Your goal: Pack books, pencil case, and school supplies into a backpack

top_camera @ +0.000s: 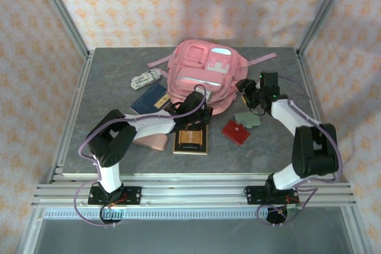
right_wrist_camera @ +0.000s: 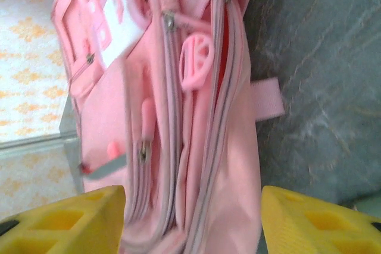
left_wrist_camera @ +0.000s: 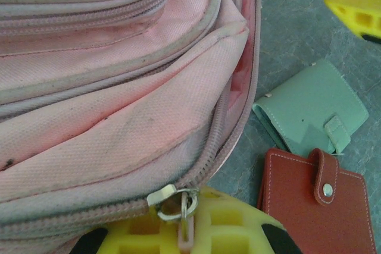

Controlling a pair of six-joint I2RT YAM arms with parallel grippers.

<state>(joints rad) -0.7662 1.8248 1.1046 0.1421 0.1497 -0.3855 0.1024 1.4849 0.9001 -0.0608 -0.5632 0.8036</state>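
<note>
Backpack (top_camera: 205, 72), pink, lies at the back middle of the tabletop (top_camera: 107, 69). Left tool (top_camera: 201, 113) sits at the near edge of the backpack, clenched on a zipper pull (left_wrist_camera: 186, 212). Right tool (right_wrist_camera: 193, 224) is released, its yellow fingers (right_wrist_camera: 65, 221) wide apart at the bag's right side. A navy book (top_camera: 150, 98) lies just beside the bag's near left corner and a brown book (top_camera: 190, 140) lies nearer the front. A red pad (top_camera: 236, 132) and a grey-green card (top_camera: 248, 118) rest close together between the arms
</note>
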